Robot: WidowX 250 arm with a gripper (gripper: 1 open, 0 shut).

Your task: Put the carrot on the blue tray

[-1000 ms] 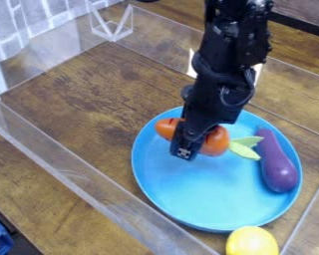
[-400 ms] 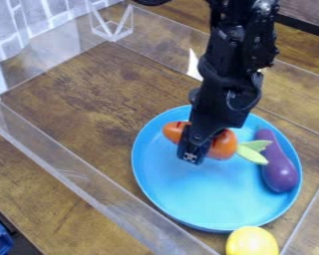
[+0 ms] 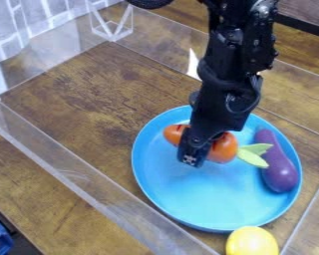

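Observation:
The orange carrot [image 3: 219, 148] lies low over the blue tray [image 3: 189, 204], its green top [image 3: 253, 152] pointing right. My gripper [image 3: 191, 156] comes down steeply from above and is shut on the carrot, with orange showing on both sides of the dark fingers. The black arm hides the carrot's middle. Whether the carrot rests on the tray's surface or hangs just above it cannot be told.
A purple eggplant [image 3: 275, 165] lies on the tray's right side, close to the carrot's leaves. A yellow lemon [image 3: 251, 242] sits off the tray at the bottom right. Clear plastic walls [image 3: 49, 164] fence the wooden table [image 3: 96, 95] on the left and front.
The gripper and the carrot keep almost the same place over the tray, and the jaws stay shut.

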